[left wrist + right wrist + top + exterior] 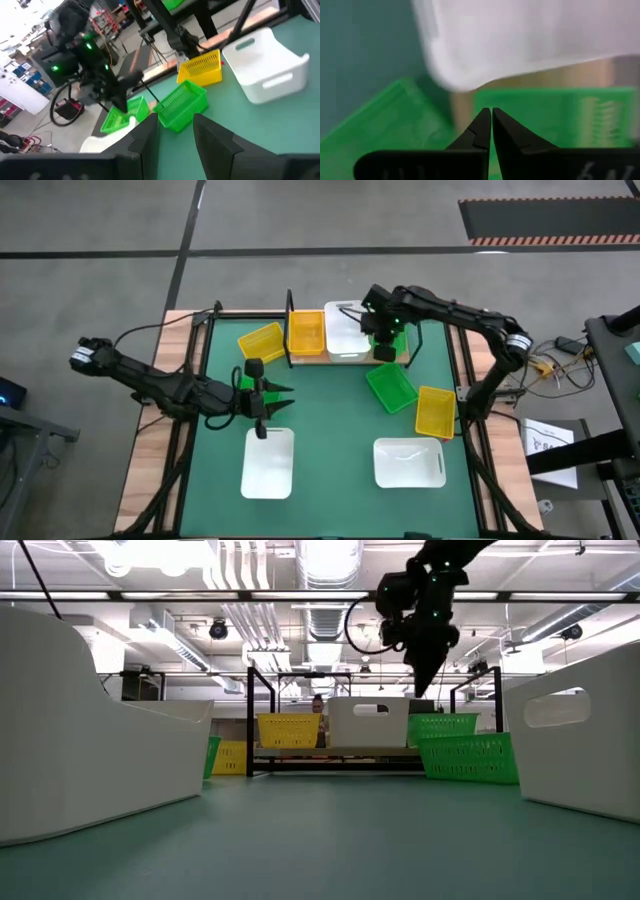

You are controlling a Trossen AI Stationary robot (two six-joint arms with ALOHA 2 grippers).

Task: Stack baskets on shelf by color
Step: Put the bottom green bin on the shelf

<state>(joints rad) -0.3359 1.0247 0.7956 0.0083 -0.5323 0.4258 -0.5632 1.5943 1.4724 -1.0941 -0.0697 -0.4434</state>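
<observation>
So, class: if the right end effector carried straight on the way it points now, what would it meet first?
The right end effector, fingers shut, points down at the green basket on the shelf beside the white basket. It would probably meet that green basket first, though depth is unclear.

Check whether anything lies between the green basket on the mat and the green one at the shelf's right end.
Nothing visible lies between the loose green basket and the shelf's green basket. Only the right gripper, jaws shut, hangs over the shelf's green basket, beside the white basket there.
</observation>
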